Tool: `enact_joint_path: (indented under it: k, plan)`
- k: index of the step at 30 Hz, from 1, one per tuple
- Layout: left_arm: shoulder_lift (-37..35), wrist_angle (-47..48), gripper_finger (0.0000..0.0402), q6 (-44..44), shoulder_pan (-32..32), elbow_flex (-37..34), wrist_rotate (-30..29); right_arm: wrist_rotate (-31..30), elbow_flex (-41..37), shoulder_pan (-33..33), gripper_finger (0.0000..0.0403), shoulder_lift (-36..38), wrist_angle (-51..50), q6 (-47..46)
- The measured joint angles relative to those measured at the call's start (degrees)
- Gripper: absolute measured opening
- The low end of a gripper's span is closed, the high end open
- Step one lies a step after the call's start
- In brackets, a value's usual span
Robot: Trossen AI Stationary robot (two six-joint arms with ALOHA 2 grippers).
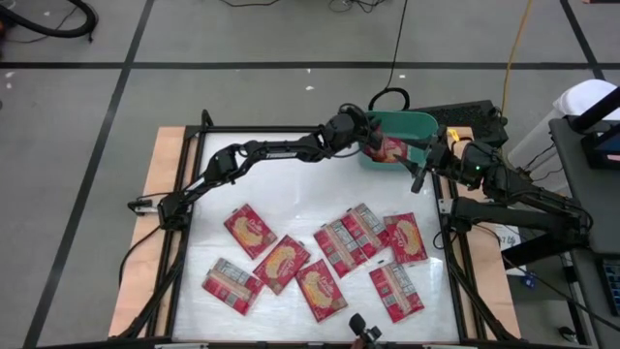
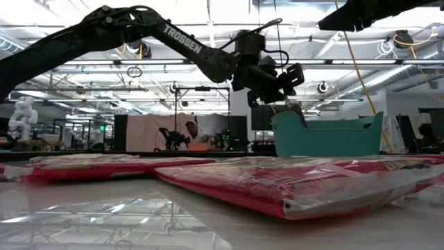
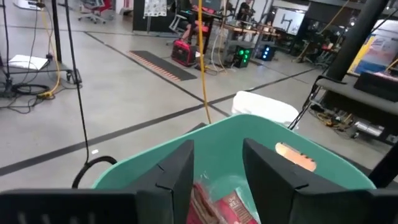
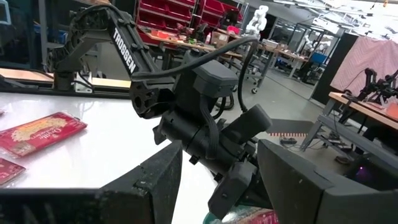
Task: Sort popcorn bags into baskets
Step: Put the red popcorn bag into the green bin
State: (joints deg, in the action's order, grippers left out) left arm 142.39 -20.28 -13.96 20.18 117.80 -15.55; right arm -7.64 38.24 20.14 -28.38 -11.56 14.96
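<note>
The teal basket [image 1: 427, 120] [image 2: 326, 136] stands at the table's far right. My left gripper [image 1: 376, 145] [image 3: 217, 168] reaches level over the basket's left rim, its fingers apart. A red popcorn bag [image 1: 393, 148] [image 3: 225, 204] shows tilted below the gap between them, inside the basket. Several more red popcorn bags lie flat on the white table nearer the front, among them one at the left [image 1: 250, 230] and one at the right [image 1: 405, 238]. My right gripper [image 1: 424, 167] [image 4: 217, 180] waits open over the right part of the basket, holding nothing. My left gripper stands with its fingers [image 3: 177, 171] on either side of the bag's upper end [image 3: 211, 196]. Whether they touch the bag, I cannot tell. The fingers come level from the table's left, and the bag sits tilted within the basket walls.
A dark box [image 1: 472, 112] sits behind the basket at the far right. Black frame rails [image 1: 194, 165] border the table. The white surface between the lying bags and the basket is bare [image 1: 291, 184]. A person [image 2: 191, 132] sits in the room far beyond the table.
</note>
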Motion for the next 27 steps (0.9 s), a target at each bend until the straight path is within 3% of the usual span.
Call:
enact_joint_path:
  k: [6,14,17,24,27]
  plan:
    - [-0.14,5.39,0.0133,5.45,0.98,0.00,0.71,0.17,0.00,0.00,0.0201,-0.02,-1.44,-0.74]
    - [-0.83,12.81,0.0198,7.36,0.58,4.95,0.60,0.17,0.00,0.01,0.0201,0.00,-1.18,-0.78]
    - [-0.83,16.67,0.0205,7.45,0.34,7.60,0.57,0.17,0.00,0.00,0.0201,0.00,-1.78,-0.98]
    - [-0.92,33.44,0.0158,8.97,-0.91,16.78,4.72,0.17,0.00,0.00,0.0201,-0.04,-4.87,-2.54]
    - [-2.79,40.07,0.0129,10.44,-1.93,15.96,5.43,0.17,0.00,0.01,0.0201,-0.02,-5.52,-3.55]
